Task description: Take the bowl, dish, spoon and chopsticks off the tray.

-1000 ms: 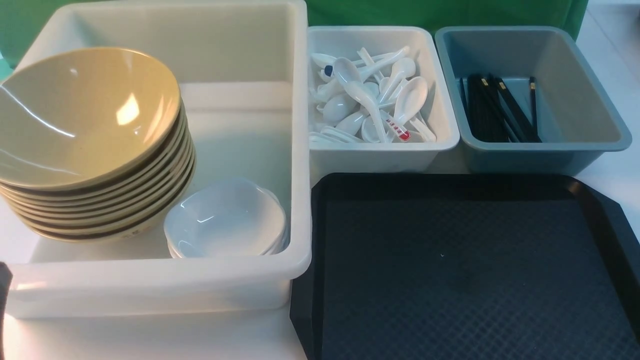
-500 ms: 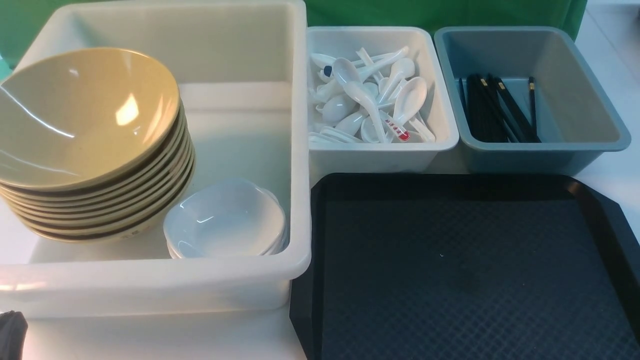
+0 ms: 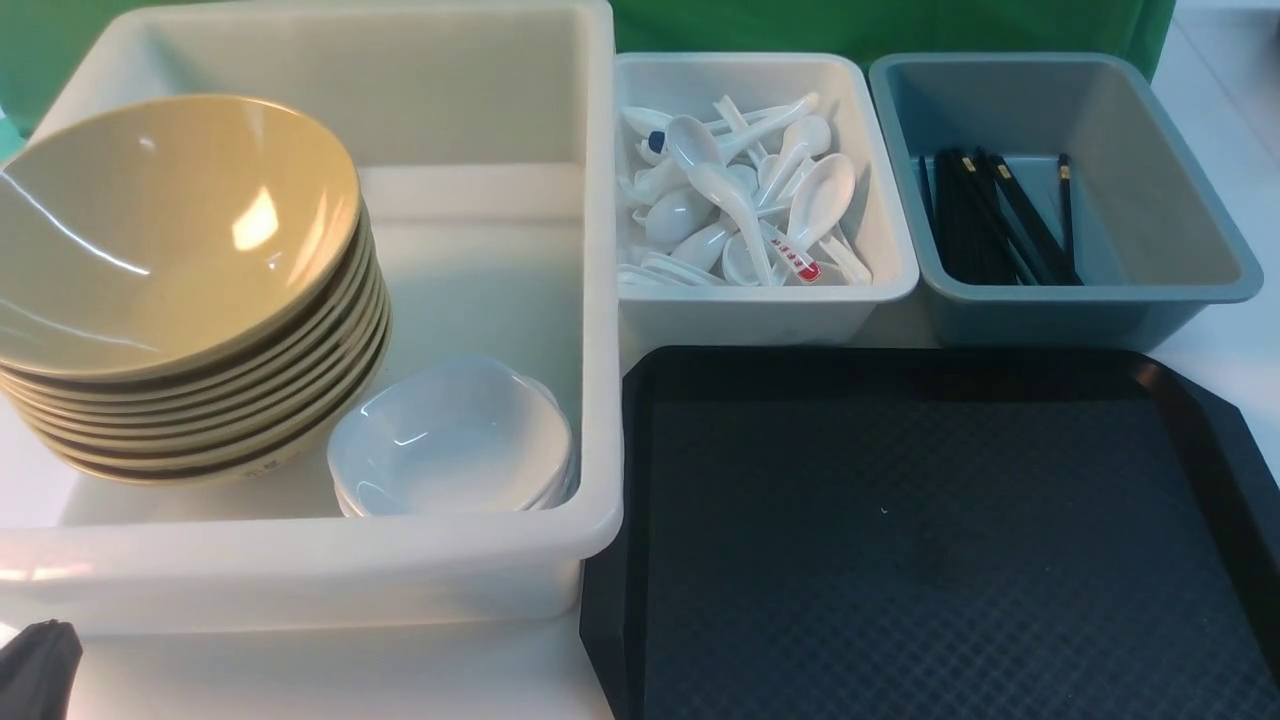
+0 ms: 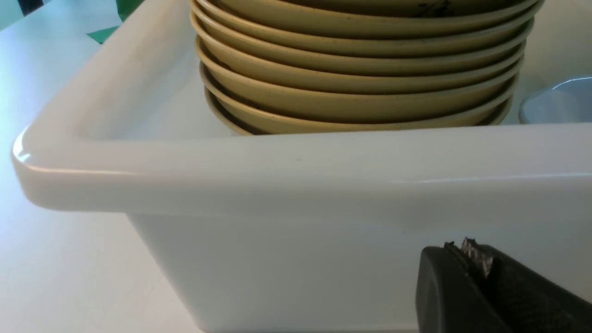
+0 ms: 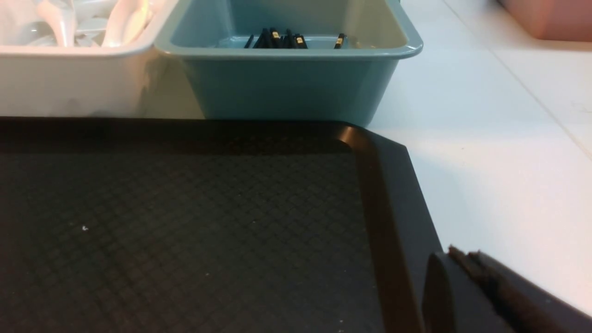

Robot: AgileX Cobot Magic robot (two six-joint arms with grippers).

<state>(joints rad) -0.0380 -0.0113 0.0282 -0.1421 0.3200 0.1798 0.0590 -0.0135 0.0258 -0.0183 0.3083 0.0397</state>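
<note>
Tray — black, diamond-textured floor, raised rim, cut corners.

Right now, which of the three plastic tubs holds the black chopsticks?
The grey-blue plastic tub on the right, behind the black tray; the other two tubs are white and hold bowls or spoons.

1. Tray showing black w/ diamond-textured floor.
2. Bowl on top of stack showing glossy tan-yellow inside, tan-yellow on outer side.
3. Dish showing glossy white.
4. Big tub & small tub showing white; third tub grey-blue.
5. Spoons showing white, one w/ red label.
6. Chopsticks showing black w/ gold bands.
7. Backdrop showing green.
</note>
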